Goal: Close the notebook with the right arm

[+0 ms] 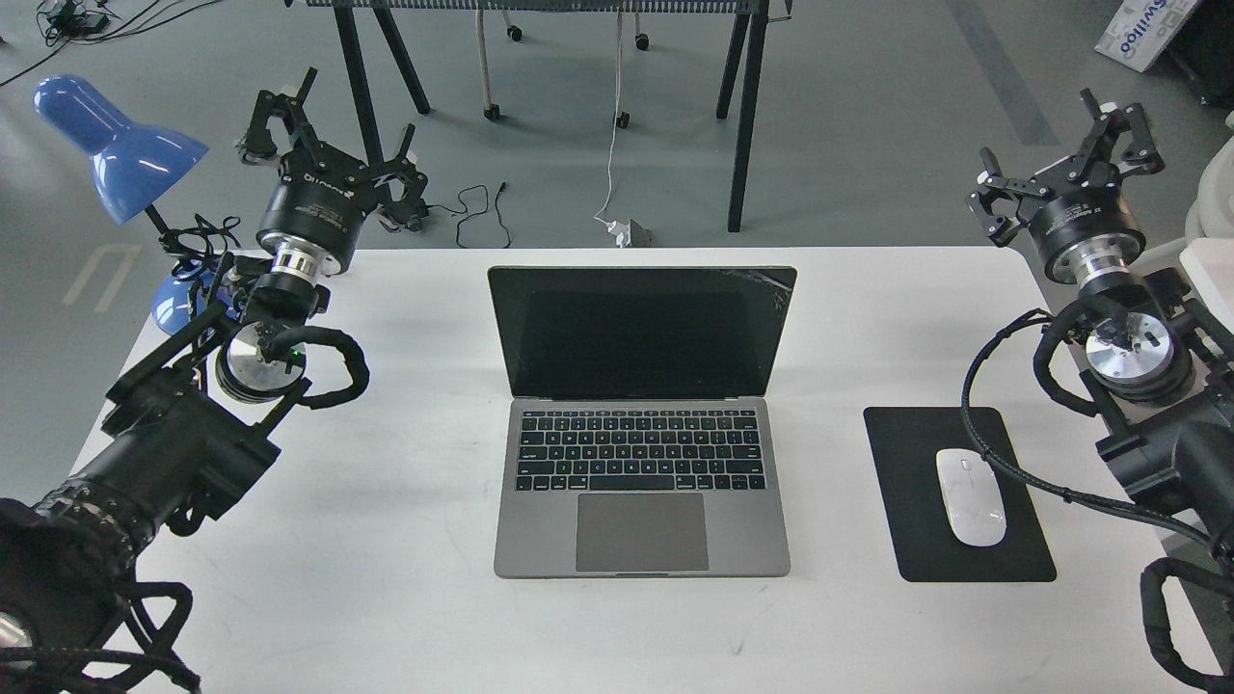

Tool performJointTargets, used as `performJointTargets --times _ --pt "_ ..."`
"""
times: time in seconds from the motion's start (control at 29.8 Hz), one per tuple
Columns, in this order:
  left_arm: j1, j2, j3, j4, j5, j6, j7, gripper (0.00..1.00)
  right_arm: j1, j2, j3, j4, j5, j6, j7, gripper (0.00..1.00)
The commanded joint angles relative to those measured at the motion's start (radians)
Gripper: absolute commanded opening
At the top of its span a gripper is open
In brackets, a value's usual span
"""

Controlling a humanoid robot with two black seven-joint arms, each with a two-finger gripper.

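Note:
The notebook [641, 424] sits open in the middle of the white table [405, 540], a slim grey laptop with black keys and a black screen cracked at its top right corner. My right arm [1128, 337] comes in from the right edge, well clear of the notebook. Its gripper [1060, 154] is raised past the table's far right corner, open and holding nothing. On the left, my left gripper [333, 130] hovers past the far left corner, also open and empty.
A black mouse pad [906, 453] with a white mouse [970, 496] lies right of the notebook, below my right arm. A blue desk lamp [116, 145] stands at the table's far left. Trestle legs and cables are on the floor behind the table.

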Motion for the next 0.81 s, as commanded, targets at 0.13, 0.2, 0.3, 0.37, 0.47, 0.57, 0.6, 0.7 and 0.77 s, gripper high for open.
performJointTargets --times 0.13,0.2,0.3,0.37,0.47,0.57,0.6,0.7,0.77 --pt "0.000 -0.001 0.000 0.000 0.003 0.000 0.001 1.00 0.000 0.002 -0.006 0.004 0.001 0.001 -0.001 1.00" --pt "0.000 0.000 -0.001 0.002 0.000 0.000 0.000 1.00 0.000 0.004 -0.009 0.007 0.001 0.001 -0.001 1.00" --pt "0.000 0.000 -0.001 0.000 0.000 0.000 0.001 1.00 0.002 0.015 -0.009 0.008 0.000 0.001 -0.001 1.00" --pt "0.000 0.000 -0.001 0.002 -0.002 0.000 0.001 1.00 0.005 0.021 -0.026 0.008 -0.002 0.001 -0.001 1.00" --pt "0.000 0.000 0.000 0.000 -0.002 0.000 0.001 1.00 0.018 0.025 -0.081 0.016 -0.002 0.002 -0.001 1.00" --pt "0.000 0.000 0.000 0.000 0.000 0.000 0.001 1.00 0.058 0.044 -0.159 0.013 -0.002 0.001 -0.001 1.00" --pt "0.000 0.000 0.000 0.000 0.000 0.000 0.001 1.00 0.069 0.053 -0.186 0.010 -0.002 0.001 -0.001 1.00" --pt "0.000 0.000 0.000 0.000 0.001 0.000 0.001 1.00 0.103 0.080 -0.278 0.002 -0.005 0.002 -0.001 1.00" --pt "0.000 0.000 0.000 0.000 0.001 0.000 0.000 1.00 0.115 0.103 -0.313 0.002 -0.005 0.001 -0.001 1.00"
